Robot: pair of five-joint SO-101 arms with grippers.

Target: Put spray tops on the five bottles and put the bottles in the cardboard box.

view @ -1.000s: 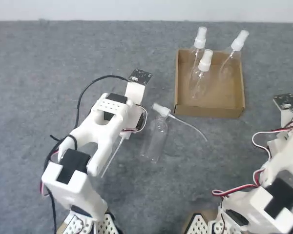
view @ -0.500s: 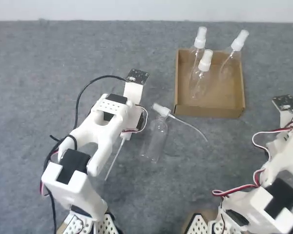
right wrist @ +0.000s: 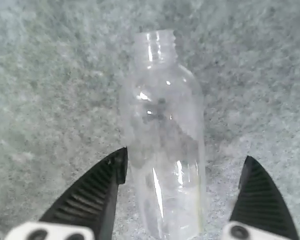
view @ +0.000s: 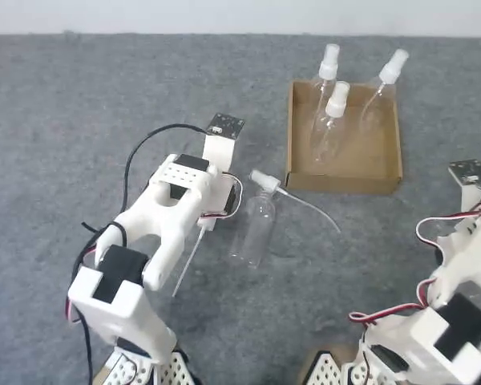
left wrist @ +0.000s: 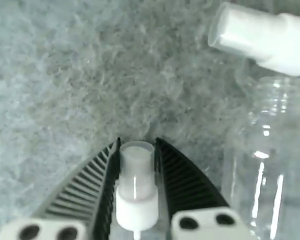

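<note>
As the high view looks down, the cardboard box lies well beyond the left end effector. Left wrist: its ribbed jaws clamp a smooth white top, with a clear bottle beside it. Right wrist: the right end effector gapes around a second bottle on the fuzzy bench.

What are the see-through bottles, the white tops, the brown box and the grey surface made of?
The bottle looks like clear glossy plastic, possibly glass: the surface shows through, with bright glints. The spray top seems smooth, opaque white plastic. The box looks like matte brown cardboard, with thin flat walls. The table cover looks like fuzzy grey felt or carpet, by its fibrous texture.
</note>
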